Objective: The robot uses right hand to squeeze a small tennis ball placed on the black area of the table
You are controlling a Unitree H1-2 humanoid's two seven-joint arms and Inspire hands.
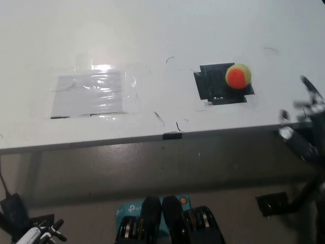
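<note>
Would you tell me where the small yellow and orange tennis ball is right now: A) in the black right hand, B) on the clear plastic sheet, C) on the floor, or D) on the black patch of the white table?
D: the small yellow and orange tennis ball rests alone on the black patch, with the black right hand blurred and apart at the table's right edge.

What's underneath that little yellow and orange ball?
The ball sits on a black patch on the white table, near the patch's right edge. The part of the patch directly beneath it is covered.
</note>
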